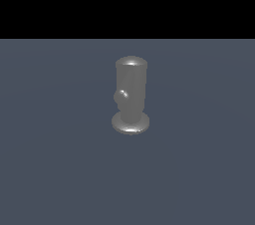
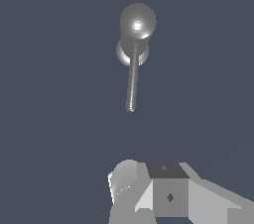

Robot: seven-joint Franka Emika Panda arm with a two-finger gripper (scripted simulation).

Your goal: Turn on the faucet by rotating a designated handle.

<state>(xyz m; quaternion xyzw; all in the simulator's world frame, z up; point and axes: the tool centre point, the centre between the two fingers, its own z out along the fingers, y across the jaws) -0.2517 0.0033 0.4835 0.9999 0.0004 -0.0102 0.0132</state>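
Observation:
The faucet (image 1: 131, 94) is a grey metallic upright cylinder with a domed top, standing on a round flared base on the dark floor. In the exterior view its handle (image 1: 121, 95) points toward the camera, so only the rounded tip shows against the body. In the wrist view I look down on the faucet's dome (image 2: 138, 21), and the handle (image 2: 132, 82) shows as a slim rod reaching out toward my gripper (image 2: 149, 176). Grey finger parts of the gripper fill the frame's edge, well short of the rod's tip. Nothing lies between them. The gripper does not appear in the exterior view.
A flat dark blue-grey floor (image 1: 199, 169) surrounds the faucet on all sides. Beyond its far edge the exterior view is black.

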